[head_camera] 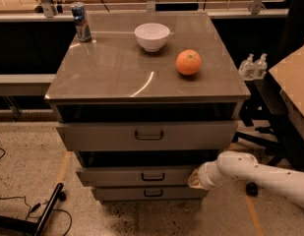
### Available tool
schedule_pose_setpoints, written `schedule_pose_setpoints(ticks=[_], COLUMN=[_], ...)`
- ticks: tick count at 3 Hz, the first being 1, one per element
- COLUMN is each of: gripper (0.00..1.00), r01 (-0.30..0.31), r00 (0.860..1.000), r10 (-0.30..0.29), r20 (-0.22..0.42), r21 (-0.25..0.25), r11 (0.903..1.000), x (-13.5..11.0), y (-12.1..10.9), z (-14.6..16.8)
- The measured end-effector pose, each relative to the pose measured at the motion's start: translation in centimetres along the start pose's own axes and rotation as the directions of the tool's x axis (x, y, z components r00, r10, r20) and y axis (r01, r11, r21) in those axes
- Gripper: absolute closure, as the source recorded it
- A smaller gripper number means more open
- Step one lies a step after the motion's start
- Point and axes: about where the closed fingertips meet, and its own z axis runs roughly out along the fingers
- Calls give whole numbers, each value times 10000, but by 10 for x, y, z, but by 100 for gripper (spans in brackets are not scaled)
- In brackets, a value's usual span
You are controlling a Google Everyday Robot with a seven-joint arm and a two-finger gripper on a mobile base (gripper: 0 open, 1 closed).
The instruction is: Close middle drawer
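1. Middle drawer (117, 176), second of three in the grey cabinet (107, 68), juts slightly past the lowest drawer (122, 194) and sits under the further-out top drawer (102, 135).
2. The gripper (196, 177) is at the right end of the middle drawer's front (spread or closed cannot be told).
3. On top: a blue can (81, 21) at far left, lettering unreadable; a white bowl (152, 36); an orange (188, 62) to the right.

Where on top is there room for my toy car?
The front left of the top is bare, before the can and bowl. The back has some room too. Low down, the gripper sits by the right end of the middle drawer.
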Motion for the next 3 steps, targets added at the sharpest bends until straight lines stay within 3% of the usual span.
schedule_pose_setpoints(ticks=[2,3], gripper=[100,100], r01=[-19,-19], r00=[9998,9998], r10=[15,15], r20=[223,223], r21=[174,175], r11=[9998,9998], x=[1,1], y=[-32,-32], z=[21,21])
